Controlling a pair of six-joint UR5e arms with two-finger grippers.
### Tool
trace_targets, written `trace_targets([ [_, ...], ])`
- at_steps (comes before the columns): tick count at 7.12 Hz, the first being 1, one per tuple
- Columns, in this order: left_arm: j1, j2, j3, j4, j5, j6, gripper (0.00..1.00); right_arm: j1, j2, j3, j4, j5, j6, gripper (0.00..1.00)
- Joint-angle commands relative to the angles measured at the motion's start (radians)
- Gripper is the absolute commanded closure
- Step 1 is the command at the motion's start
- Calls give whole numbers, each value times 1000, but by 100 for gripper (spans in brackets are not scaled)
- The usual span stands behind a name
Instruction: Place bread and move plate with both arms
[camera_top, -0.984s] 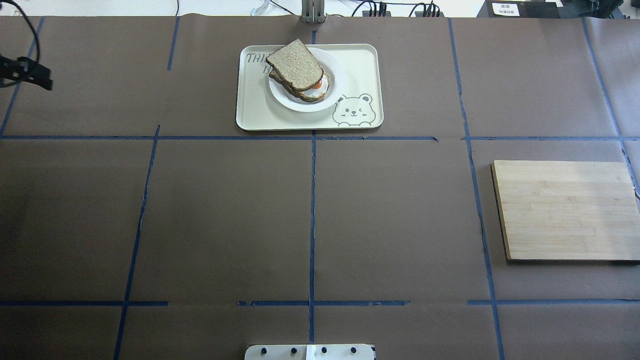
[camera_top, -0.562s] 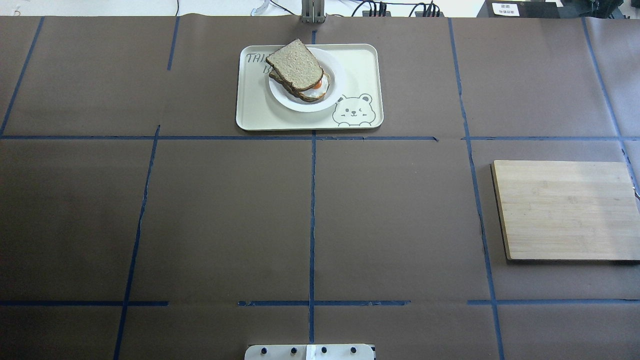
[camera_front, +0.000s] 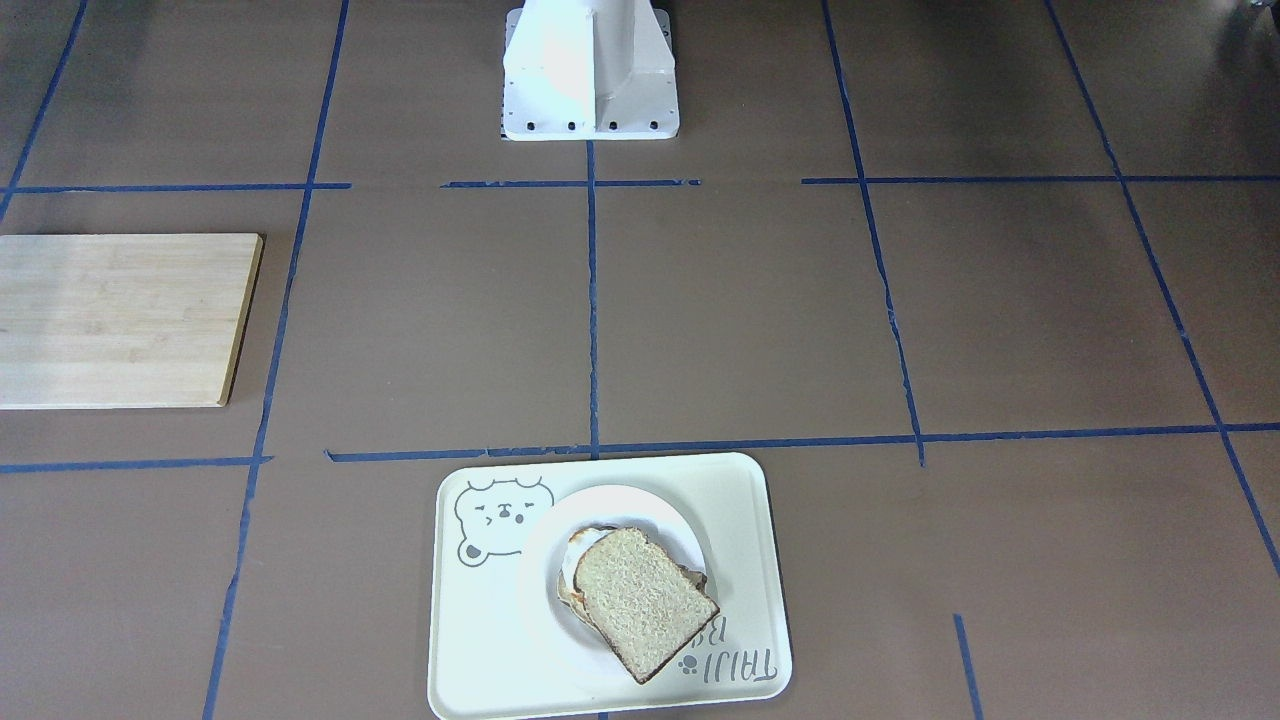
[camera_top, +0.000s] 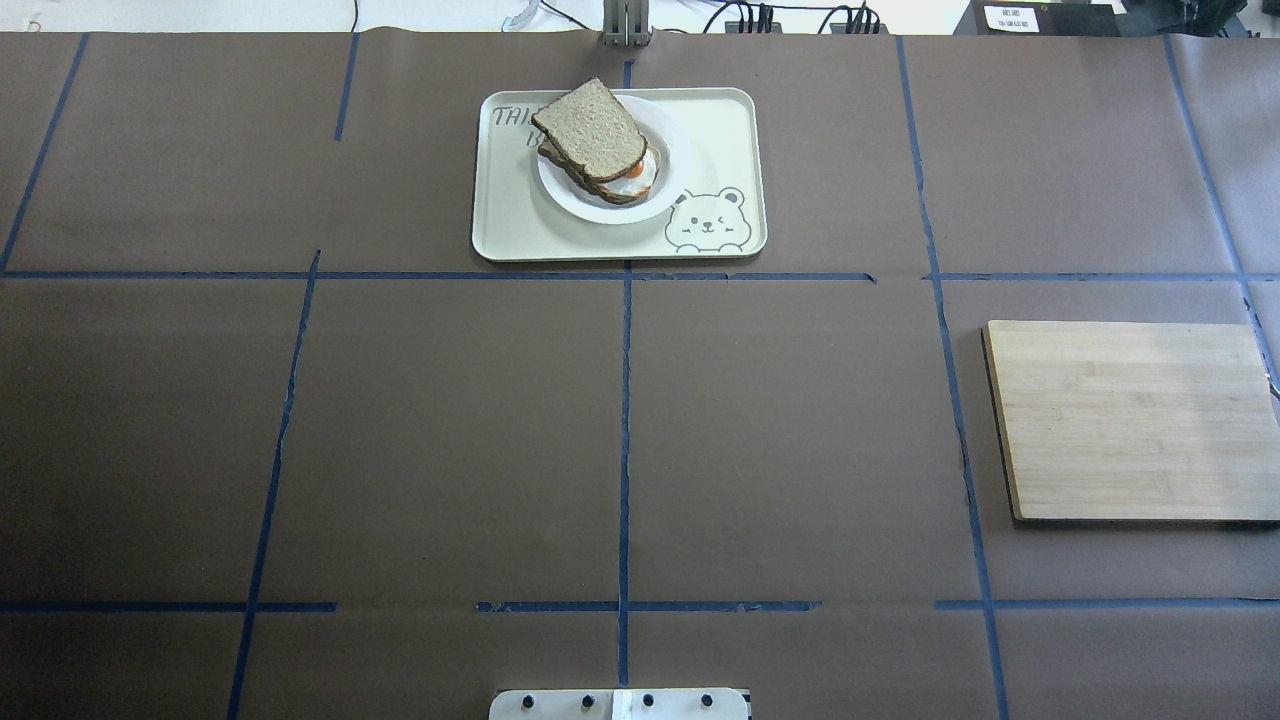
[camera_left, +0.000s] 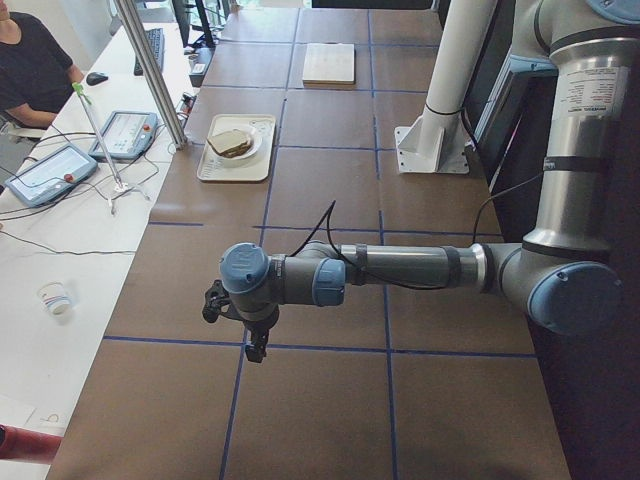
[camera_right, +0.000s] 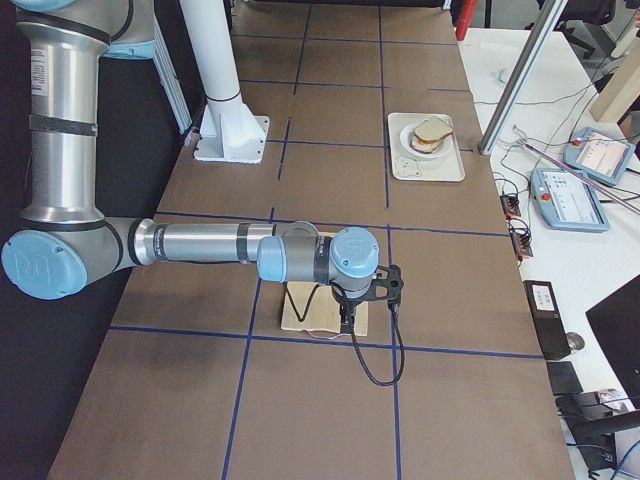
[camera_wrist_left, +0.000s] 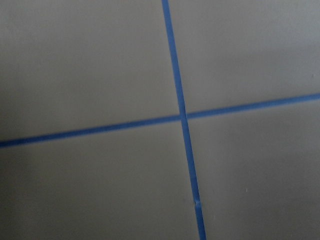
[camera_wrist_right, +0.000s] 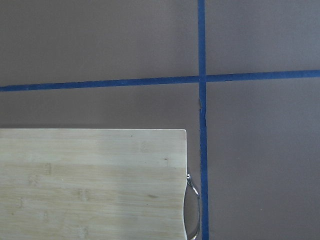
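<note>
The bread (camera_top: 590, 128) lies tilted on top of an egg-topped slice (camera_top: 636, 180) on the white plate (camera_top: 600, 208). The plate stands on the cream bear tray (camera_top: 510, 220) at the table's far middle. The front-facing view shows the same stack: bread (camera_front: 645, 602), plate (camera_front: 540, 560), tray (camera_front: 740, 500). My left gripper (camera_left: 250, 335) hangs over the bare table near its left end, far from the tray; I cannot tell if it is open or shut. My right gripper (camera_right: 345, 322) hovers over the wooden board's outer end, and its state cannot be told either.
A bamboo cutting board (camera_top: 1130, 420) lies at the table's right side, its corner and metal handle in the right wrist view (camera_wrist_right: 90, 185). The white pedestal base (camera_front: 590, 70) stands at the near middle edge. A person (camera_left: 30, 60) sits at the side desk.
The left gripper, visible at the overhead view's left edge a second ago, has moved out of that view. The bread, plate, tray and board have not moved.
</note>
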Motion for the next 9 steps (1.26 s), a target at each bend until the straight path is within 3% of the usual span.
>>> trace_targets([
  [1, 0, 55, -70, 16, 4, -32, 0, 1, -1, -2, 0, -1, 1, 0],
  [9, 13, 80, -63, 28, 25, 9, 0, 1, -17, -36, -2, -21, -3, 0],
])
